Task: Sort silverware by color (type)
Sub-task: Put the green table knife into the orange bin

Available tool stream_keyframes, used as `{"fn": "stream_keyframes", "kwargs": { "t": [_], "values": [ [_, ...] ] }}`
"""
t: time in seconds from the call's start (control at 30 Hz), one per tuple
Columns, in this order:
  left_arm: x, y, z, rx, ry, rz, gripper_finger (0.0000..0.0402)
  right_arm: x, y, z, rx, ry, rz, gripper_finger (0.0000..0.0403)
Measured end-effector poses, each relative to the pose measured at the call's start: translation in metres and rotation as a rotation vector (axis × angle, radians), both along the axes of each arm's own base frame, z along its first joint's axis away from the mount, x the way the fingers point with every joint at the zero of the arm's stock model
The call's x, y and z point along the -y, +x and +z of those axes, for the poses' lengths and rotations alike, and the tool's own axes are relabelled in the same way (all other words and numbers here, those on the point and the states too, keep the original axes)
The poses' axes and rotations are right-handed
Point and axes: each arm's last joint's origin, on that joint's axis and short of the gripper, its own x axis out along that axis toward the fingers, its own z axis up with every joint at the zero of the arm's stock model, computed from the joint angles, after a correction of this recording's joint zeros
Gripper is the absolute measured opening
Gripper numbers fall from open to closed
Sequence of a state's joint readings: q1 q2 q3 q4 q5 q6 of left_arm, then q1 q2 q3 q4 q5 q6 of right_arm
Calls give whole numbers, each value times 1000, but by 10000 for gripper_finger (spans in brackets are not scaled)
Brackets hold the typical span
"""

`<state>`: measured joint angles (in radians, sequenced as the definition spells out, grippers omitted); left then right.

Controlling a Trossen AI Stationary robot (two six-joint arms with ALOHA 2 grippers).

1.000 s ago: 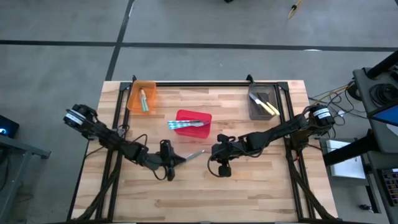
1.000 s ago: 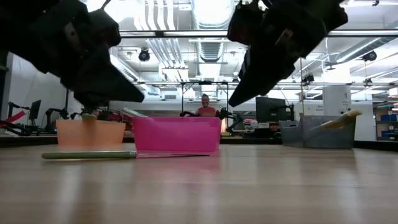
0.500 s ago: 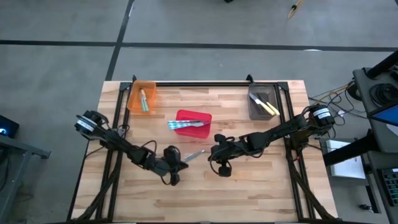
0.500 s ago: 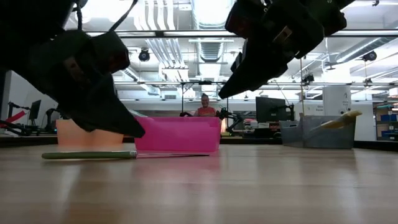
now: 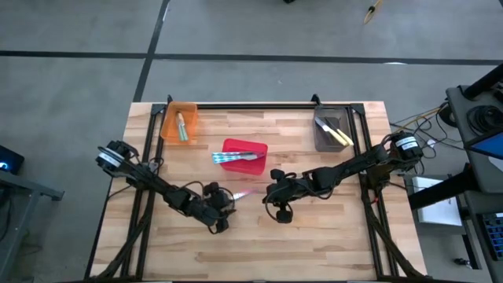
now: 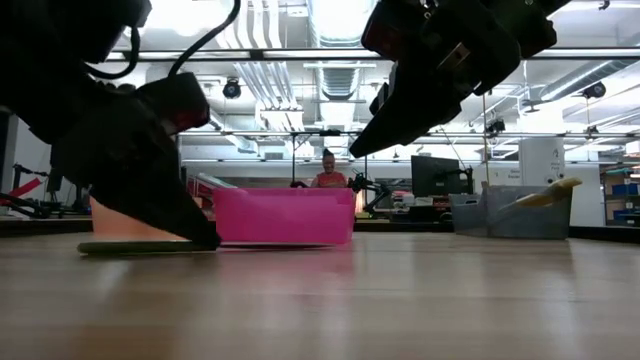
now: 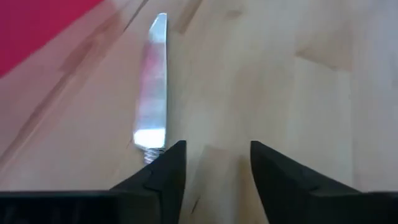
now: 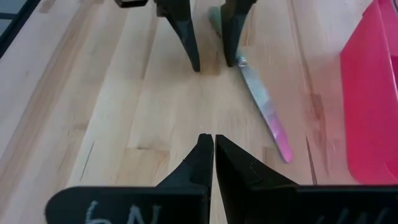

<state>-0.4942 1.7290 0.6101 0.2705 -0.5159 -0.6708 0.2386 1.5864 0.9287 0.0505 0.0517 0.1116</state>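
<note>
A knife (image 7: 152, 93) with a green handle (image 6: 140, 246) lies flat on the table in front of the red bin (image 5: 245, 149). Its blade (image 8: 264, 112) points to the right. My left gripper (image 7: 214, 146) is open and down at the table beside it. One fingertip (image 8: 230, 53) stands at the knife's neck, and the gap between the fingers holds only bare wood. That finger hides the handle in the left wrist view. My right gripper (image 8: 213, 138) hangs shut above the table (image 5: 330, 228), a little right of the knife, holding nothing. My left gripper comes slanting down from the table's left with one fingertip (image 7: 174, 155) right at the knife's neck (image 7: 149, 152), where blade meets handle. I cannot tell whether the fingertip touches the knife. The knife lies flat on the table.
An orange bin (image 5: 179, 122) at the far left holds green-handled utensils. Blue-handled ones (image 5: 232, 158) lie across the red bin. A grey bin (image 5: 332, 130) at the far right holds yellow-handled ones (image 6: 545, 192). Bare wood stretches along the near side of the table.
My left gripper has come down from above the knife's handle until its fingertips stand at table level beside the knife. My right gripper has risen slightly and stayed shut.
</note>
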Motion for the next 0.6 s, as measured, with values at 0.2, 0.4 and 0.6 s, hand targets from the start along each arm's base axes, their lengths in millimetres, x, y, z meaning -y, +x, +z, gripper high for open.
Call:
{"fn": "stream_keyframes", "kwargs": {
  "t": [0.2,0.4,0.6],
  "values": [
    [0,0,-2,-22,14,-2,189,0,0,0,1,-6,6,9],
    [7,13,14,20,31,-41,184,0,0,0,1,-5,8,9],
    [3,13,19,-110,166,-31,175,0,0,0,1,-11,13,9]
  ]
}}
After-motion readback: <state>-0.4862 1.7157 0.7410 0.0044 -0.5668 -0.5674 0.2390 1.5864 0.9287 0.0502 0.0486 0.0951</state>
